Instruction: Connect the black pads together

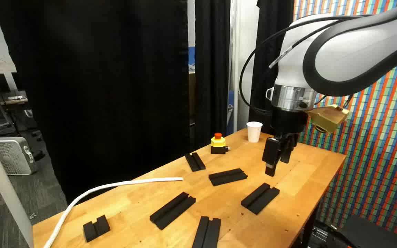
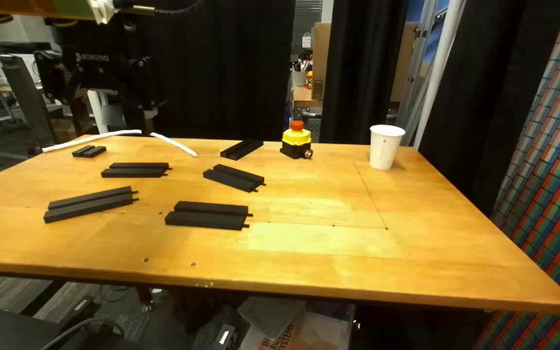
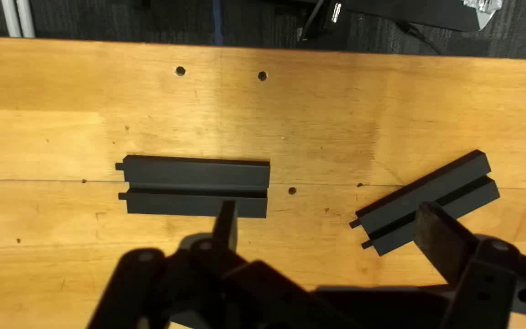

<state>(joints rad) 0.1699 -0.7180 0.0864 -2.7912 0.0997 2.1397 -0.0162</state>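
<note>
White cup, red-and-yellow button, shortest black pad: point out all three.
White cup (image 2: pixel 386 148), in an exterior view: middle of its side.
Red-and-yellow button (image 2: pixel 296 137), in an exterior view: its yellow body.
Shortest black pad (image 1: pixel 98 227), in an exterior view: its top, near the groove.

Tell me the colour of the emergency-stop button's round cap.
Red; the emergency-stop button's cap shows best in an exterior view.

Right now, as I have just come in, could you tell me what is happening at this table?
A robot arm is meant to connect the black pads, but it handles none of them at this moment: its gripper hangs open above the table. All six lie apart from one another, so none are joined yet. A white cup and a red-and-yellow button also stand there.
</note>
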